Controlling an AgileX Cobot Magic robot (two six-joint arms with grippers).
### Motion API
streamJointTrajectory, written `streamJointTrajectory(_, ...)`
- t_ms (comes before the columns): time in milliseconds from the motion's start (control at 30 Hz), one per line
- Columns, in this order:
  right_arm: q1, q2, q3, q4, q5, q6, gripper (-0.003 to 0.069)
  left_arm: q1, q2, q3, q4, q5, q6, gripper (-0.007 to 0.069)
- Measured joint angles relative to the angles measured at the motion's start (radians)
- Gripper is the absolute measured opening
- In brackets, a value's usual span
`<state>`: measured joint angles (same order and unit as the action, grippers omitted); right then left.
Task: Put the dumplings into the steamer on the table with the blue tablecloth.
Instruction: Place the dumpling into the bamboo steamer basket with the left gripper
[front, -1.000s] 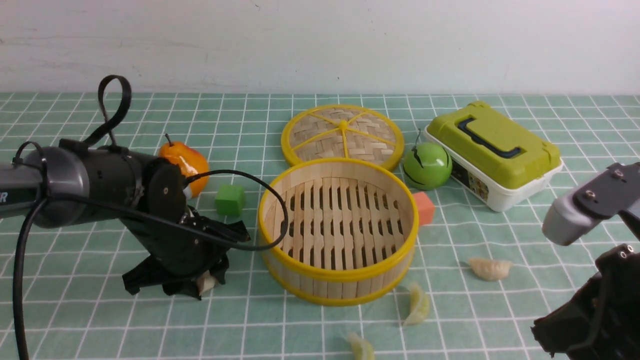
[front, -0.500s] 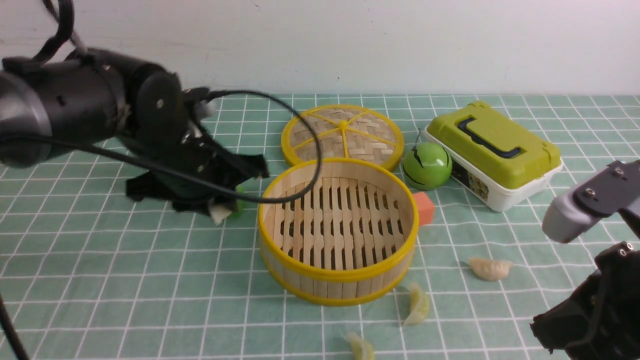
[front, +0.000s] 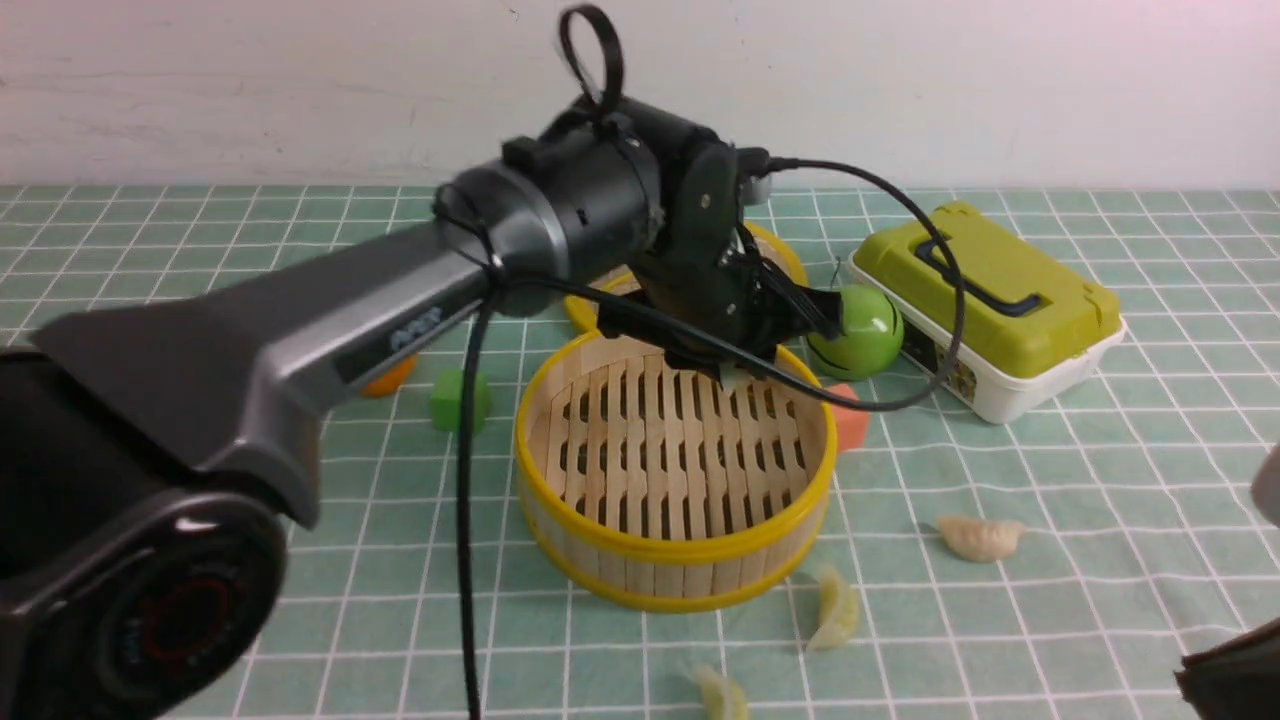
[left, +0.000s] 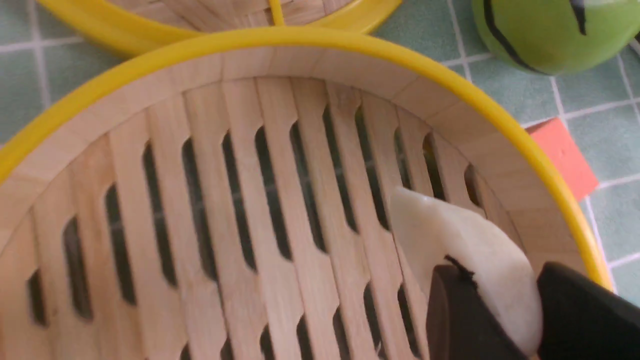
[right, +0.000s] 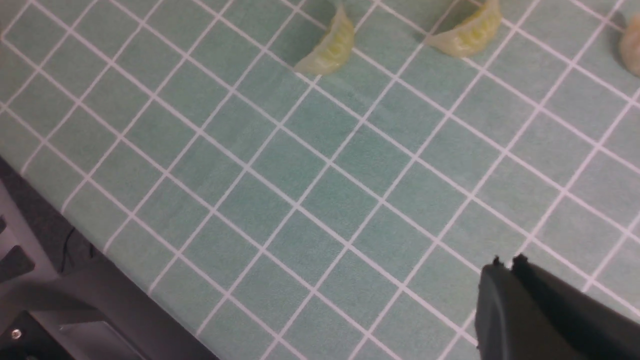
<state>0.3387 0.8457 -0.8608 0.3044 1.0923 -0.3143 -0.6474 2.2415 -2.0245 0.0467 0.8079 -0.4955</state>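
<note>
Dumpling (left: 492, 260) pinched between the fingertips of the left gripper (front: 748, 345): in the front view it hangs over the steamer (front: 675, 548), at the upper middle of the frame. One pale green dumpling (front: 836, 610) lies on the tablecloth (front: 1000, 640) at lower centre, a second (front: 722, 692) at the bottom edge, and a cream one (front: 981, 538) right of centre. A green box (front: 990, 290) sits at upper right. The left wrist view shows the held dumpling at lower right, above the slats. In the right wrist view, the right gripper (right: 515, 265), lower right, is pressed together.
</note>
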Motion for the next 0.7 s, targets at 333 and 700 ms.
streamJointTrajectory(333,0.000,-0.047,0.000,-0.126,0.016,0.090,0.0021,-0.002,0.086,-0.053,0.053,0.019,0.000,0.0218)
streamJointTrajectory(700,0.000,-0.047,0.000,-0.126,0.018,0.091,0.0027,-0.002,-0.040,-0.205,0.045,0.356,0.049,0.0612)
